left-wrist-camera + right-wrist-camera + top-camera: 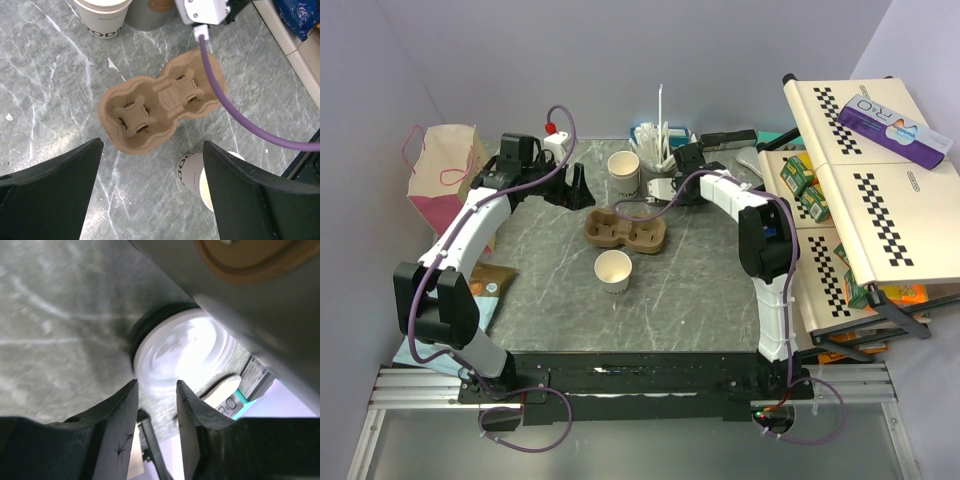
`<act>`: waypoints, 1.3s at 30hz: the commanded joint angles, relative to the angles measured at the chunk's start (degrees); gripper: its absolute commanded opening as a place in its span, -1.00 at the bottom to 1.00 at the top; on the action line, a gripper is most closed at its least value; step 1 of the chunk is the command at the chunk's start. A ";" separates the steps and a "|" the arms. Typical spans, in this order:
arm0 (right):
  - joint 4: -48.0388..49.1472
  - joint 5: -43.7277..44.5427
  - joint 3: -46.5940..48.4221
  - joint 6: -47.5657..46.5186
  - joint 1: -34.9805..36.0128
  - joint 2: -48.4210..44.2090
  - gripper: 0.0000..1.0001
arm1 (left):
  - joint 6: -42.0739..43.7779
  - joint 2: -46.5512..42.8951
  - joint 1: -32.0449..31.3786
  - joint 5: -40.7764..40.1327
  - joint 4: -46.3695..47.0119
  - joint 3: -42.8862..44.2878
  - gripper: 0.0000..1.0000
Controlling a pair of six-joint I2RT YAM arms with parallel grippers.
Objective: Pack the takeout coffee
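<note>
- Right gripper (155, 386): narrowly parted at the lid (182, 352), holding nothing.
- Left gripper (152, 145): wide open above empty tray (165, 97).
- Cup (613, 270) uncapped, outside the tray — nearly everything left.

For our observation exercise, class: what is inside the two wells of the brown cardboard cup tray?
Both wells of the tray are empty: only their cut flaps show. A purple cable hides a strip of one rim; the table beneath is covered.
</note>
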 commanded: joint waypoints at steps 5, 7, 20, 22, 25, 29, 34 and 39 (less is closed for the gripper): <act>-4.12 0.99 4.50 -0.46 0.19 3.80 -0.20 | -2.20 -0.67 0.11 1.31 2.01 -0.40 0.75; -4.38 1.52 4.59 -0.55 0.27 4.06 -0.23 | -2.12 -0.50 0.10 1.31 1.92 -0.40 0.75; -7.37 1.17 6.79 1.03 0.18 4.94 -0.64 | -2.64 0.12 0.11 1.48 2.45 -0.40 0.75; -6.94 1.17 6.52 0.95 0.18 4.68 -0.70 | -2.64 -0.06 0.11 1.48 2.36 -0.57 0.75; -7.11 1.35 6.70 1.12 0.18 4.24 -0.80 | -2.73 -0.23 0.19 1.48 2.62 -0.92 0.75; -7.55 1.70 6.26 2.26 0.27 2.22 -0.83 | -2.73 -0.76 0.11 1.57 2.62 -1.01 0.75; -6.41 1.17 3.10 5.16 0.18 -2.34 -0.92 | -3.08 -1.03 0.11 1.92 2.89 -1.19 0.75; -8.25 -1.55 2.48 13.85 0.18 -5.25 -1.00 | -3.52 -0.85 0.11 2.45 3.59 -1.36 0.75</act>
